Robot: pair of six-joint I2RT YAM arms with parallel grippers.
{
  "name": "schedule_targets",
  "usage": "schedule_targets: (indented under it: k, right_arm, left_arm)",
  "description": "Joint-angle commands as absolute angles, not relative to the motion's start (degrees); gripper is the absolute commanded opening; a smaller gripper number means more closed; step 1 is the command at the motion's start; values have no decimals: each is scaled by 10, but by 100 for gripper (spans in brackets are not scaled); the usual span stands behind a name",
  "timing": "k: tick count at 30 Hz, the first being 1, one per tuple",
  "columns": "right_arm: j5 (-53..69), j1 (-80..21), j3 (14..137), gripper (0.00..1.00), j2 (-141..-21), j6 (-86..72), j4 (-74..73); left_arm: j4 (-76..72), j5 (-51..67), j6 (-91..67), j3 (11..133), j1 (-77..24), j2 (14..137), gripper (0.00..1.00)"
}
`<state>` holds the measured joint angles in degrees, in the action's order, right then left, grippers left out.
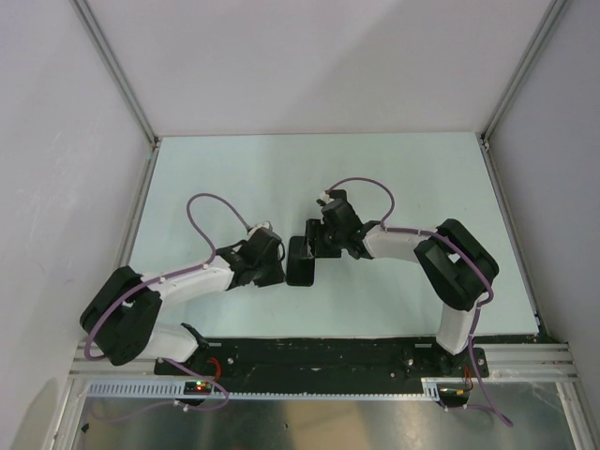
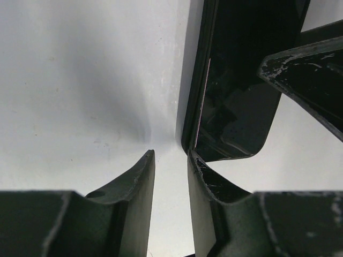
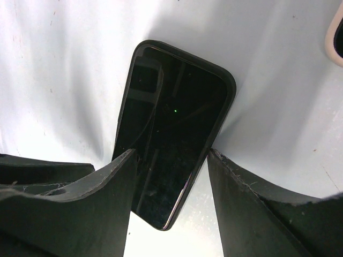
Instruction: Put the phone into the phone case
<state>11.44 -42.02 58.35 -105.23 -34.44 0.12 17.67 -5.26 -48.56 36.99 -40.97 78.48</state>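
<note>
Currently, right jaws clamped on the phone (image 3: 171, 118) by its long edges, over the desk (image 2: 80, 80). Left jaws slightly apart, empty, phone's corner just beside them.

1 camera looks down from overhead; 2 wrist cameras closely share the phone (image 3: 171, 123).

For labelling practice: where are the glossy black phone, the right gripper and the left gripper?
glossy black phone (image 3: 177, 115): right wrist view, middle of its screen.
right gripper (image 3: 171, 155): right wrist view, midway between its fingertips.
left gripper (image 2: 171, 153): left wrist view, midway between its fingertips.
</note>
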Motion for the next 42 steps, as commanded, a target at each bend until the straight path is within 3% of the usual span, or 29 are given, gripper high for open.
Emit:
schedule_targets:
  k: [1, 16, 42]
  right_arm:
    - [112, -434, 578, 60, -1084, -333, -49]
    - [110, -435, 578, 60, -1086, -331, -51]
    - [100, -439, 578, 60, -1084, -325, -61]
  left_arm:
    - [155, -55, -484, 395, -413, 765, 35]
    - [183, -82, -473, 413, -427, 789, 32]
    - [248, -135, -474, 395, -469, 861, 16]
